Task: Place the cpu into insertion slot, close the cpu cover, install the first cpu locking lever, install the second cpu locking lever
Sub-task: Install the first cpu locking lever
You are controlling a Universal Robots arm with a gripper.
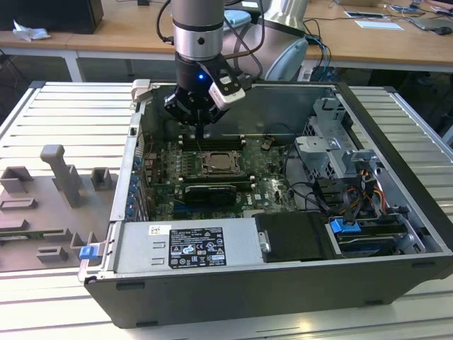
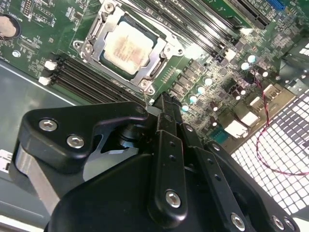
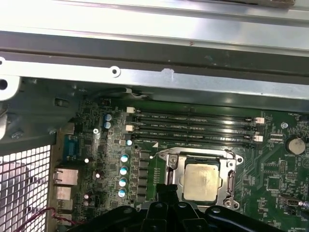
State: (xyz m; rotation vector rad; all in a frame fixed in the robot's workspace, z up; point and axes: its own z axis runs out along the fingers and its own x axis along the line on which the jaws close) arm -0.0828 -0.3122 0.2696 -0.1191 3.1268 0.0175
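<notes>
The cpu (image 1: 219,163) (image 2: 126,46) (image 3: 203,181), a pale silver-beige square, lies in the insertion slot (image 1: 219,171) on the green board. The silver cpu cover (image 2: 95,46) (image 3: 172,170) lies flat around it as a frame. A thin wire lever (image 2: 164,31) runs along one side of the frame. My gripper (image 1: 202,133) (image 2: 164,104) (image 3: 166,192) hangs just above the board beside the socket, over the memory slots' side, its black fingers pressed together with nothing seen between them.
Long black memory slots (image 1: 212,142) (image 3: 193,128) flank the socket. A black graphics card (image 1: 209,191) sits in front of it in the exterior view. The power supply (image 1: 184,244), drive cage (image 1: 340,156) and case walls (image 1: 134,134) hem in the board. A grey fixture (image 1: 56,184) stands outside.
</notes>
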